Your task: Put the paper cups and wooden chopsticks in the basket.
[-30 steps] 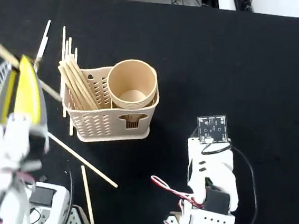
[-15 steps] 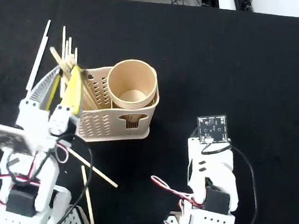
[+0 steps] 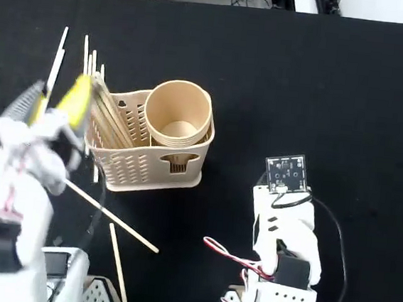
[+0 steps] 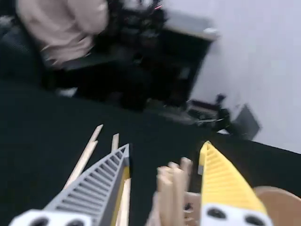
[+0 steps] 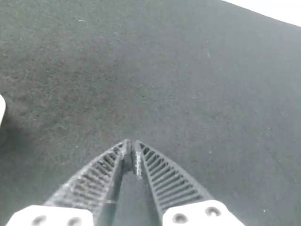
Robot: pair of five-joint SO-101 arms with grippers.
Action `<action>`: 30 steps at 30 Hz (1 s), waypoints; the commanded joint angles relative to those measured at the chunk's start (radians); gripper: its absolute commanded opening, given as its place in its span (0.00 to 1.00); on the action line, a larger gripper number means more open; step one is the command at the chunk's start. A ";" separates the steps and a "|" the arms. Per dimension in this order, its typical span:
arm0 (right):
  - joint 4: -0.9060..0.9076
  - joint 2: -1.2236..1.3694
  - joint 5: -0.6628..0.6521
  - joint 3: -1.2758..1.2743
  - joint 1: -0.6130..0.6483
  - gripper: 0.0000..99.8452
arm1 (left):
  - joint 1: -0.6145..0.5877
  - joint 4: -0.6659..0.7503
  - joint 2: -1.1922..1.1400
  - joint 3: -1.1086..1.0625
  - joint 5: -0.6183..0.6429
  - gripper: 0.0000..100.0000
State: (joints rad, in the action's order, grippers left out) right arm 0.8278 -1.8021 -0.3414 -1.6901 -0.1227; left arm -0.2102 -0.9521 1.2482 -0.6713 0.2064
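Observation:
The beige slotted basket (image 3: 143, 163) stands left of centre, holding stacked paper cups (image 3: 179, 112) and a leaning bundle of wooden chopsticks (image 3: 110, 117). My left gripper (image 3: 63, 88) hovers open just left of the basket's chopstick end. In the left wrist view the left gripper (image 4: 165, 148) has its grey and yellow fingers spread apart, with the chopstick bundle (image 4: 171, 188) ahead between them and a cup rim (image 4: 282, 202) to one side. Loose chopsticks (image 3: 113, 217) lie on the table in front of the basket. My right gripper (image 5: 131, 150) is shut over bare black cloth.
More loose chopsticks (image 3: 57, 58) lie behind the basket on its left, and another (image 3: 120, 272) lies near the front edge. The right arm (image 3: 283, 230) rests folded at the front right. The right half of the black table is bare.
The left arm carried a chopstick from the far left to the basket, let it go among the bundle, and has drawn back to the left with its fingers open. The right arm has kept still.

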 commanded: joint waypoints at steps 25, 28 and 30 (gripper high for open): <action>-0.012 -0.027 -0.011 0.004 0.012 0.01 | -0.274 -0.235 -1.913 1.242 -0.414 0.24; -0.012 -0.027 -0.011 0.004 0.012 0.01 | -0.274 -0.358 -2.078 1.460 -0.413 0.24; -0.012 -0.027 -0.011 0.004 0.012 0.01 | -0.272 -0.443 -2.186 1.606 -0.417 0.24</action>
State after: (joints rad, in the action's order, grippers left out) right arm 0.8278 -1.8021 -0.3414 -1.6901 -0.1227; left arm -0.4726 -1.2497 -0.7848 0.6176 -0.1987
